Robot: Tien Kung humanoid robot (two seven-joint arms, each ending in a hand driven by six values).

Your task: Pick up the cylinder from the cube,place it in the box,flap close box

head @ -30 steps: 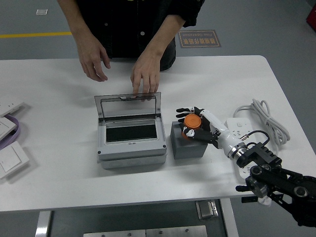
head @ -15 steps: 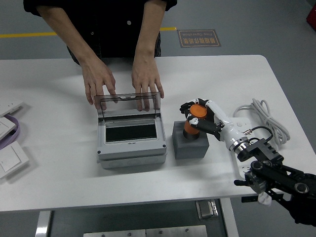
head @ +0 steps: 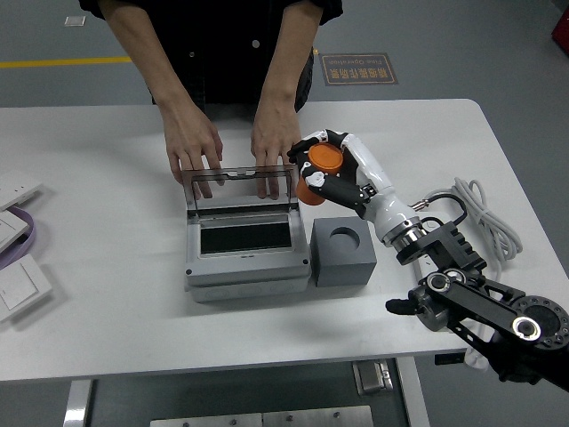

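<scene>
My right hand [head: 331,174] is shut on an orange cylinder [head: 320,167] and holds it in the air, above and behind the grey cube [head: 344,254], close to the box's right rear corner. The cube's round socket [head: 343,237] is empty. The grey box [head: 245,245] stands left of the cube with its clear lid [head: 240,188] raised upright. A person at the far side holds both hands [head: 197,149] behind the lid. My left hand is out of view.
A white power strip with a coiled grey cable [head: 484,218] lies at the right. White switch plates [head: 20,285] lie at the left edge. A dark floor sign [head: 358,68] lies beyond the table.
My right hand has lifted the orange cylinder out of the cube's socket and moved it up and left toward the box. The person has brought both hands behind the lid; the box has shifted slightly right.
</scene>
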